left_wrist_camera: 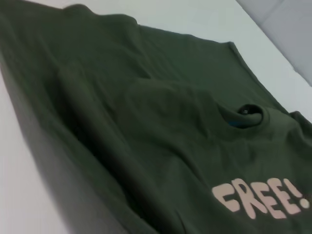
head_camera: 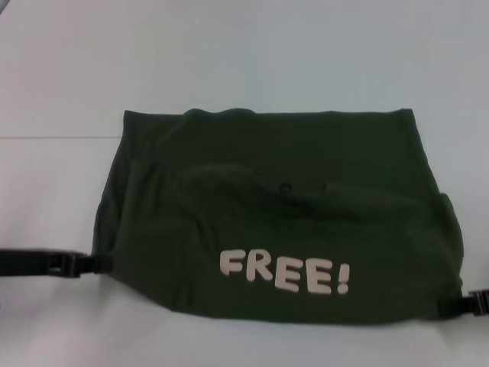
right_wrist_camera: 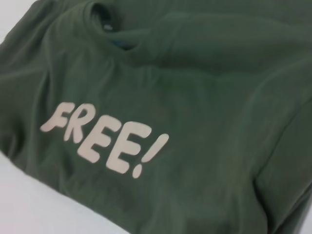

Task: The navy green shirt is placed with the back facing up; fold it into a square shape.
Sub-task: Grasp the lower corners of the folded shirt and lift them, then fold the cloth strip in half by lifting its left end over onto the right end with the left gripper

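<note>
The navy green shirt (head_camera: 275,222) lies folded on the white counter (head_camera: 229,61), near its front edge, cream "FREE!" lettering (head_camera: 285,273) facing up. The left gripper (head_camera: 95,264) and right gripper (head_camera: 458,304) reach its front corners; cloth hides the jaws, so I cannot tell their state.

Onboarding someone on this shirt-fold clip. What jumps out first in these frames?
The dark green shirt fills the middle of the white table, already folded into a broad rectangle. Cream "FREE!" lettering sits face-up near its front edge, with the neck opening showing just behind it. The left gripper and right gripper sit low at the shirt's two front corners.
</note>
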You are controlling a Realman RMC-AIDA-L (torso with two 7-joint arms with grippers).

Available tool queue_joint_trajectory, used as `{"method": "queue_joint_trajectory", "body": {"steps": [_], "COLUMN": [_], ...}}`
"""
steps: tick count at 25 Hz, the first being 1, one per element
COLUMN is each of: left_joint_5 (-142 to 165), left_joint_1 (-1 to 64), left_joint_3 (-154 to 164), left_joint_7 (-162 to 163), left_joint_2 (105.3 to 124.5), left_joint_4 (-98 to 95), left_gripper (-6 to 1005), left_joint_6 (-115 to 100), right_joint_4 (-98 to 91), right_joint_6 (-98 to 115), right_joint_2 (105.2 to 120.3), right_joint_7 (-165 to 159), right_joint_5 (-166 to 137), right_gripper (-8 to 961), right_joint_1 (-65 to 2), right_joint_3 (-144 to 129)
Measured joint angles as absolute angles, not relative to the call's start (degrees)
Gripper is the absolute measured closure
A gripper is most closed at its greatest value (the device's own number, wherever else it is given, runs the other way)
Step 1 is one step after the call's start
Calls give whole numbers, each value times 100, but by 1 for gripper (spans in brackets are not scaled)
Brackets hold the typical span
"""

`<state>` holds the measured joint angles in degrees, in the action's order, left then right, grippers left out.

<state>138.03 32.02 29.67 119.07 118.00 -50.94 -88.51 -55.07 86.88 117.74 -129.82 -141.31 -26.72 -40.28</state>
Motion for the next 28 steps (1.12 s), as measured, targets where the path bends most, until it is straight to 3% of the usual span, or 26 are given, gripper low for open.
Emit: {"method": "queue_joint_trajectory", "body": {"steps": [17,20,21,22,23,28], "left_joint_5": [13527,13251,13225,13219,13219,13204], "left_joint_1": [2095,2231,2362,2709,2709,3496], "left_joint_3": [2839,2666,2551,2286,2286,2025], "left_joint_7": [11888,11772,11738,11661,11661,11554], "left_joint_2": [12353,12222,12137,11918,11918,11505], "left_joint_4": [-6124,-5889,-5696,-5236,-5236,-4313], "left_gripper": [965,965,965,965,965,966], "left_joint_6": [-10332,-10262,-10186,-9963,-9963,-9118], "right_joint_4": [-5552,-5423,-5363,-5194,-5194,-4785], "right_joint_6": [10232,10203,10149,9987,9987,9201], "right_joint_2": [11701,11643,11601,11509,11509,11368], "right_joint_7": [-12271,-12179,-12155,-12115,-12115,-12089], "right_joint_5": [-14042,-13791,-13665,-13241,-13241,-12453], "right_gripper": [898,898,898,898,898,897], "right_joint_1": [-2194,-2293,-2343,-2498,-2498,-2867], "right_joint_3": [-2308,-2210,-2171,-2104,-2104,-2104]}}
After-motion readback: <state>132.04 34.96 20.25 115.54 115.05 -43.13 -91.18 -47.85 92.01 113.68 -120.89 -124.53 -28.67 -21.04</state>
